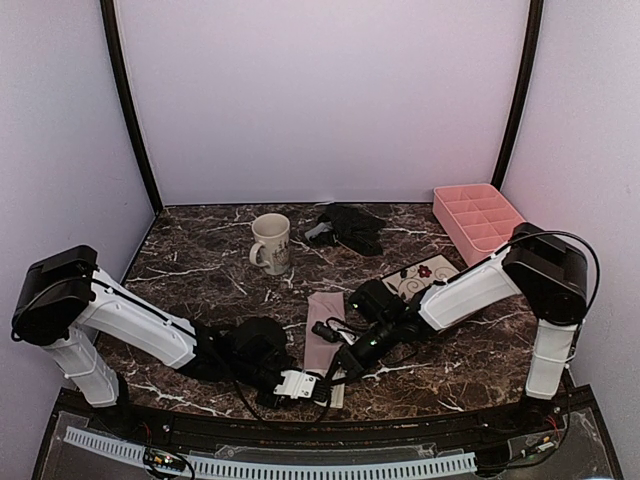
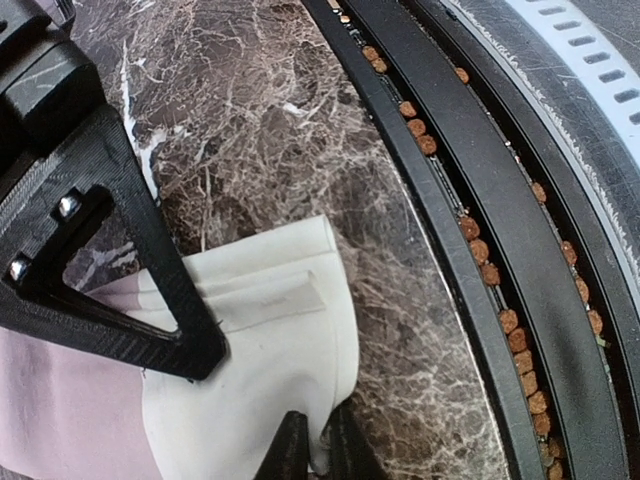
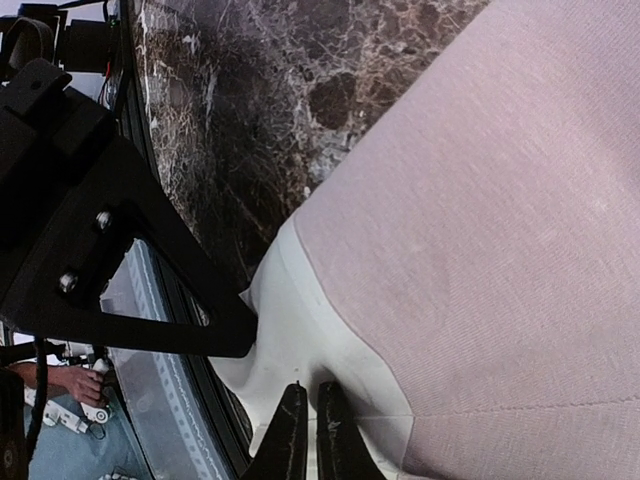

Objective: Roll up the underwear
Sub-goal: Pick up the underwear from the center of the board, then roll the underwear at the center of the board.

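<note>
Near edge of the counter (image 1: 200, 262): both grippers meet at the near end of the pink and white underwear (image 1: 322, 335).

- The left gripper (image 1: 300, 385) is closed on the garment's white band (image 2: 270, 330). In the left wrist view its fingertips (image 2: 290, 452) pinch the band's edge, and the band lies flat on the marble, just beside the black edge rail (image 2: 470, 180).
- The right gripper (image 1: 335, 372) sits just to the right of the left one. It is also clamped on the white band. In the right wrist view its fingertips (image 3: 288, 430) press together on the cloth where the white meets the pink.

The garment lies flat on the counter. Its length runs away from the grippers, with the pink part on the far side.

Middle of the counter: a flowered white plate (image 1: 425, 275) lies right of the garment and is partly covered by the right arm. A mug (image 1: 272, 243) stands upright further back on the left.

Far side: the black underwear (image 1: 350, 228) lies crumpled, well apart from the pink garment. A pink divided tray (image 1: 478, 217) occupies the far right corner.
</note>
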